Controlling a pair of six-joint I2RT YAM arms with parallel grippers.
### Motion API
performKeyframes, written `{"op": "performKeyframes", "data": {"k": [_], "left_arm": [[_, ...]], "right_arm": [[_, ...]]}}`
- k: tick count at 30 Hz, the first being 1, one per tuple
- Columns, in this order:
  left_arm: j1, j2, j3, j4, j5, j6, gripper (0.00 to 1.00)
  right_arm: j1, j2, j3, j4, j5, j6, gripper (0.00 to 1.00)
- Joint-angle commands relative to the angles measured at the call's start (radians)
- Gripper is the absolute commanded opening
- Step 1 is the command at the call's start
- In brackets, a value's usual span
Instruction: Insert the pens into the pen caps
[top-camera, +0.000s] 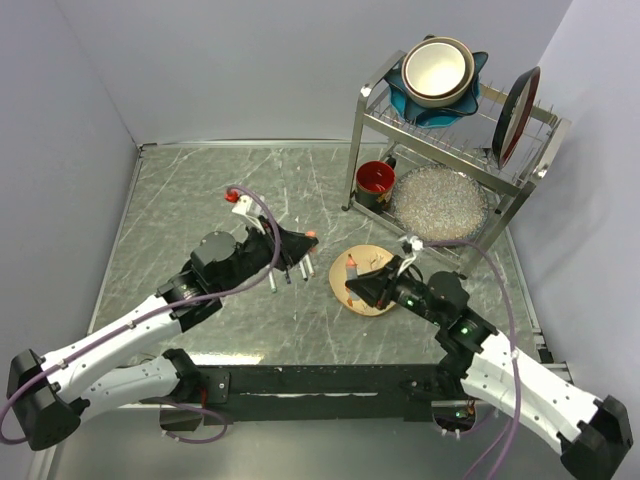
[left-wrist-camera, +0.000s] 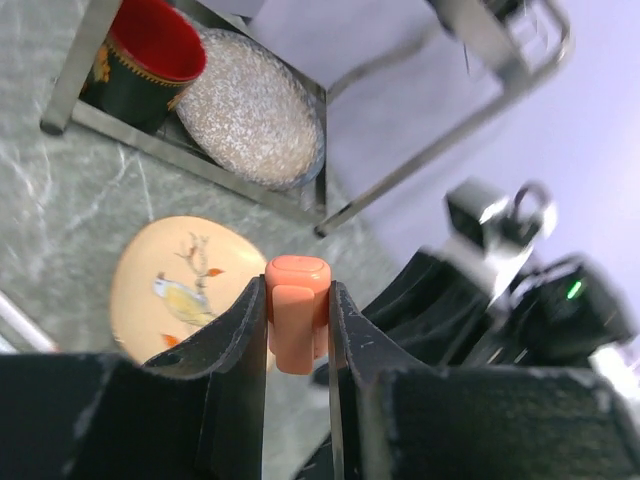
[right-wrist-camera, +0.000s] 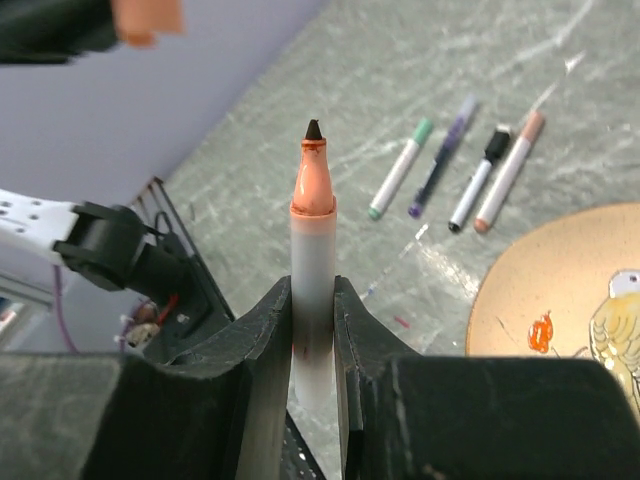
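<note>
The left claw (left-wrist-camera: 298, 295) is clenched on a stubby orange plastic pen cap (left-wrist-camera: 297, 318), held in the air at about ten o'clock from the round tan bird-painted plate (top-camera: 375, 256). Four thin pens (right-wrist-camera: 397, 170) lie on the grey marbled table (top-camera: 200, 200) nearby and look capped already. The right claw (right-wrist-camera: 313, 295) grasps a white-barrelled pen with an orange tip (right-wrist-camera: 313, 230) over the plate's nine-o'clock edge. Cap and tip are apart, so joining them is what's left.
</note>
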Motion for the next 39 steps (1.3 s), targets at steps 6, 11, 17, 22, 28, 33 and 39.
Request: {"op": "performKeyframes", "data": {"k": [6, 11, 17, 22, 28, 33, 39], "left_arm": [[-0.025, 0.005, -0.038, 0.007, -0.292, -0.456, 0.01], [-0.035, 0.033, -0.016, -0.058, -0.319, -0.487, 0.01], [-0.042, 0.009, -0.022, -0.087, -0.371, -0.493, 0.01], [-0.042, -0.017, -0.036, -0.096, -0.397, -0.492, 0.01], [-0.042, -0.050, -0.042, -0.104, -0.425, -0.484, 0.01], [-0.042, -0.044, -0.027, -0.127, -0.417, -0.476, 0.01], [-0.045, -0.044, -0.035, -0.128, -0.410, -0.470, 0.01]], "right_arm": [[0.113, 0.207, 0.164, 0.090, 0.113, -0.038, 0.00], [0.172, 0.314, 0.243, 0.070, 0.163, -0.044, 0.00], [0.202, 0.391, 0.311, 0.036, 0.174, -0.040, 0.00], [0.224, 0.415, 0.332, 0.022, 0.188, -0.038, 0.00], [0.241, 0.426, 0.328, 0.037, 0.184, -0.032, 0.00], [0.246, 0.448, 0.346, 0.040, 0.171, -0.032, 0.00], [0.250, 0.462, 0.362, 0.045, 0.170, -0.030, 0.00]]}}
